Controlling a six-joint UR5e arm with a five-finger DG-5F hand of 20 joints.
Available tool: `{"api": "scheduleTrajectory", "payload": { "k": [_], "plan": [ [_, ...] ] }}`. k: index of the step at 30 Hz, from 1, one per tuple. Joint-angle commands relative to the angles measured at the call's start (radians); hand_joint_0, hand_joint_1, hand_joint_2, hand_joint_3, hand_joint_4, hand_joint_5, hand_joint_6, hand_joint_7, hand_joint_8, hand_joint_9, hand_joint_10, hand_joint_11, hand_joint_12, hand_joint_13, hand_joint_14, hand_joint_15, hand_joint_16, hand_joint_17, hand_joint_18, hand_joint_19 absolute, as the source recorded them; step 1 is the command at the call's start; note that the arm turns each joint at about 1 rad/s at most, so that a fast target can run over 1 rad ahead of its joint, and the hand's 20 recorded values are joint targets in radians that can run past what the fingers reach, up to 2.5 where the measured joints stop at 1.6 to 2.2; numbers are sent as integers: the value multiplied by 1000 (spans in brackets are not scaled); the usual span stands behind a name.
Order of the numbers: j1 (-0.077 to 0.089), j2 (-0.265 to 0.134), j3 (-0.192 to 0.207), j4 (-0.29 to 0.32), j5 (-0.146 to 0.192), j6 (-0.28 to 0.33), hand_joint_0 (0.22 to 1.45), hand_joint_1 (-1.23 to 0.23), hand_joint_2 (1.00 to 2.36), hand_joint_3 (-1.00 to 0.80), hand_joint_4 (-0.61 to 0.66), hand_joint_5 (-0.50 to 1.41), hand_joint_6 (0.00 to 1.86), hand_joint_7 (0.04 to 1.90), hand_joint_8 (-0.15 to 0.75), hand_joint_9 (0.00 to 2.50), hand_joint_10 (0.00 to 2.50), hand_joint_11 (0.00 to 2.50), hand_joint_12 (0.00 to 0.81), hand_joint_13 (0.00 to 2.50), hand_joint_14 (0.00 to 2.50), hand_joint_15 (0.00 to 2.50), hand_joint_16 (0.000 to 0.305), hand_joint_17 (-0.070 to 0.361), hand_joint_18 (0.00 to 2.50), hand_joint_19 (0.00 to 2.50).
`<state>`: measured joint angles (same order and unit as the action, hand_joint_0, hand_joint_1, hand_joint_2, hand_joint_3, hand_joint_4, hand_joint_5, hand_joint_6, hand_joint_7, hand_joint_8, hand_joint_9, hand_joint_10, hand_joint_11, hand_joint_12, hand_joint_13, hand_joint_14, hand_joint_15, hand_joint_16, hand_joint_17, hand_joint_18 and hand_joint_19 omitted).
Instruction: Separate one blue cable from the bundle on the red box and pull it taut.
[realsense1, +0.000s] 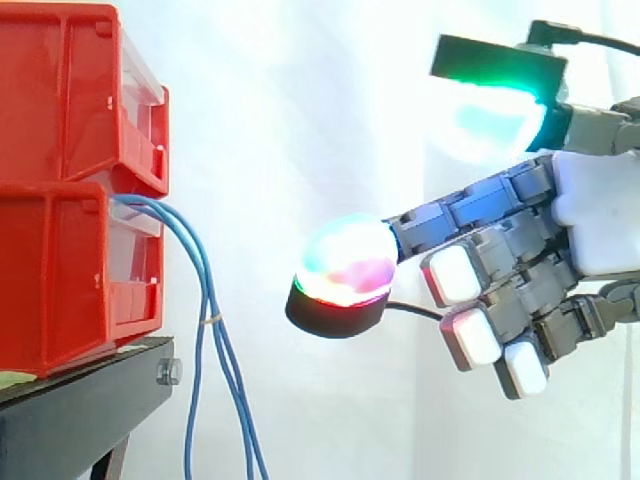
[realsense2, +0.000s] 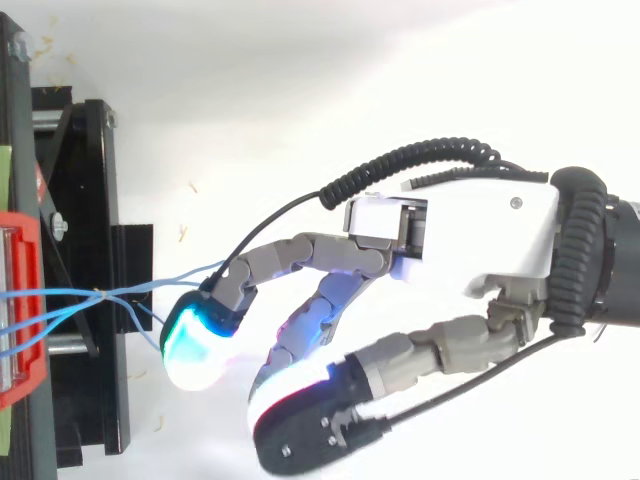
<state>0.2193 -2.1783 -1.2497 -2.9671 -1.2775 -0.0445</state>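
Several thin blue cables come out between the two stacked red bins and hang down past the black stand. A small tie binds them partway down. In the top view the cables run from the red bin and meet at a knot over the stand. My hand reaches in from the right, level with the cables. One finger stretches toward them, its glowing fingertip a short gap to their right. The thumb pad is held high and apart. The hand is open and holds nothing.
The black stand carries the bins at the left edge. A white curtain hangs behind everything. Open space lies between the hanging cables and my hand.
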Motion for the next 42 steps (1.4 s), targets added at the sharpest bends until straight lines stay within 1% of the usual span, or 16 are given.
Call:
{"api": "scheduleTrajectory", "payload": {
  "k": [1,3,5,7,13,20,30,32,33,34,38,42],
  "plan": [
    [2,0,0,-1,1,0,638,-428,1009,-393,288,-144,502,716,248,1023,9,275,285,892,17,498,38,86,778,539],
    [5,0,0,2,0,0,643,-471,1011,-367,295,-143,502,713,247,1037,9,281,278,891,18,492,38,85,789,530],
    [6,0,0,2,0,0,604,-583,1011,-359,295,-143,502,712,248,1037,11,286,284,896,19,502,38,85,792,523],
    [6,0,1,2,0,0,575,-650,1011,-344,281,-145,502,714,248,1032,9,303,282,885,19,509,39,87,796,527],
    [6,-2,0,-1,1,0,573,-649,1012,-327,281,-146,502,716,245,1033,9,314,286,880,19,511,39,87,787,538],
    [6,0,0,-24,1,3,578,-643,1012,-326,276,-146,502,710,245,1037,10,330,285,872,19,513,38,87,781,545],
    [6,0,0,-24,-2,5,583,-640,1011,-331,284,-145,502,709,242,1040,10,329,285,871,19,512,39,87,779,555],
    [6,0,1,-24,-2,6,584,-641,1011,-332,268,-150,502,701,243,1018,11,315,287,873,17,515,39,87,781,553],
    [6,0,1,-26,-2,6,585,-641,1011,-330,229,-159,502,699,241,998,9,304,284,872,19,512,39,87,779,553],
    [6,0,1,-26,-2,6,586,-640,1011,-332,221,-160,502,700,243,996,9,303,283,872,17,512,39,87,779,553],
    [6,0,0,-26,-2,6,583,-641,1012,-327,220,-160,502,699,235,984,11,301,283,865,19,506,39,88,775,551],
    [6,0,1,-21,0,6,548,-588,1009,-370,227,-164,501,696,246,965,8,284,299,824,16,479,42,93,743,539]
  ]
}}
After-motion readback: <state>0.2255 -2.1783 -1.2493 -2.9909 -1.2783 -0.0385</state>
